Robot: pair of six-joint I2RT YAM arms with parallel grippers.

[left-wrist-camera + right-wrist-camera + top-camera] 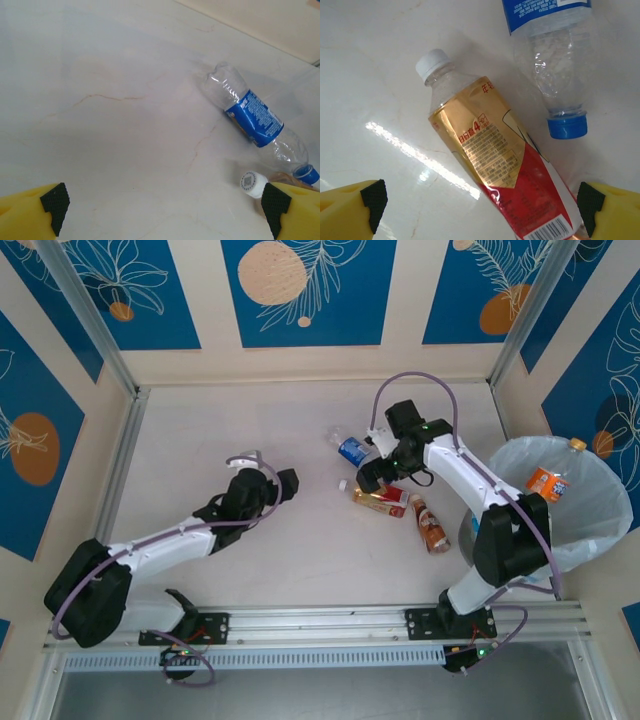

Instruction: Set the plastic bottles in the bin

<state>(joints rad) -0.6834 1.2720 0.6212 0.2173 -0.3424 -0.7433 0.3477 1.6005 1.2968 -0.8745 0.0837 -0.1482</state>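
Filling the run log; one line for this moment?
left gripper open, empty | right gripper open above gold-label bottle | blue-label bottle beside it | orange bottle in bin

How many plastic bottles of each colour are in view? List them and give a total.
Clear plastic bottle with blue label: 1
Clear plastic bottle with gold-and-red label: 1
Brown-and-red plastic bottle: 1
Orange plastic bottle: 1
Total: 4

Blue-label bottle (549, 60) cut off at top edge, gold-red bottle (490, 160) base past bottom edge
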